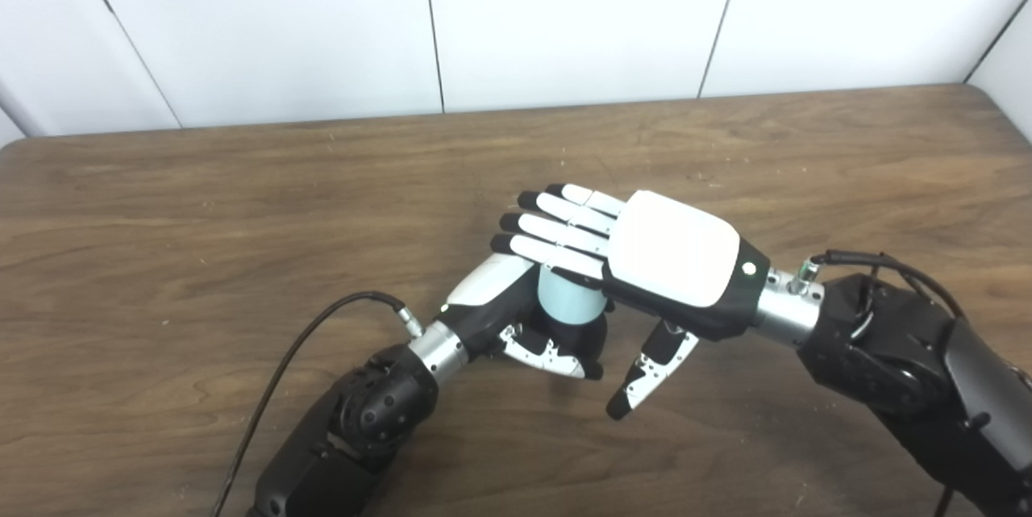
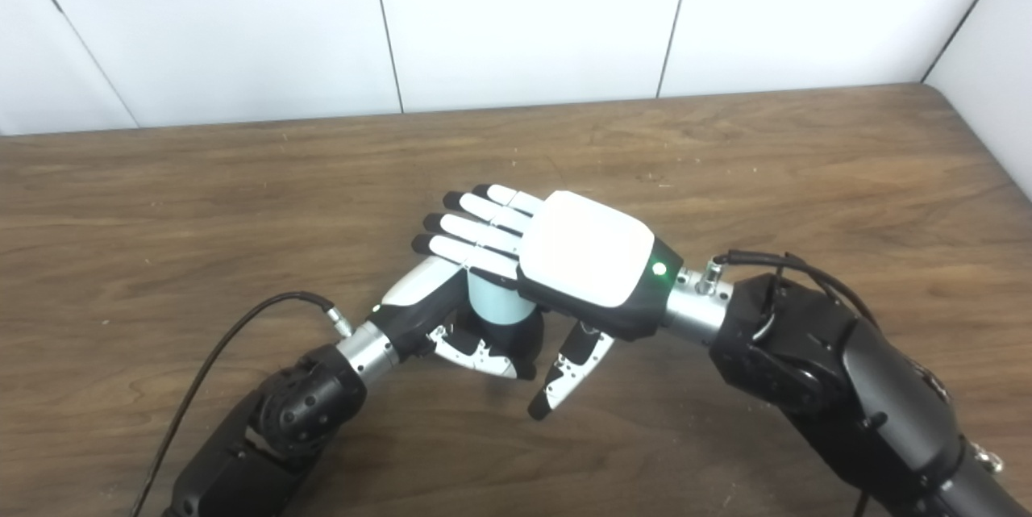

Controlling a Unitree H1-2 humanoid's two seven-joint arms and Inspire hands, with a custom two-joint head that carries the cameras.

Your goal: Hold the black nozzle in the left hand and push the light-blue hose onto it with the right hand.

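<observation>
Left hand (image 1: 516,315) wrapped around black nozzle under upright light-blue hose (image 1: 568,303) at centre of wooden worktop (image 1: 201,210). Right hand (image 1: 645,259) flat, fingers extended, pressed on hose top, holding nothing.

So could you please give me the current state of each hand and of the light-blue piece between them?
Left hand: shut on the black nozzle under the light-blue cylindrical hose piece, near the wooden table.
Light-blue cylindrical hose piece: upright on the black nozzle, its top covered.
Right hand: open, fingers straight, lying flat over the hose piece.
Black nozzle: in the left hand, under the hose piece.
</observation>
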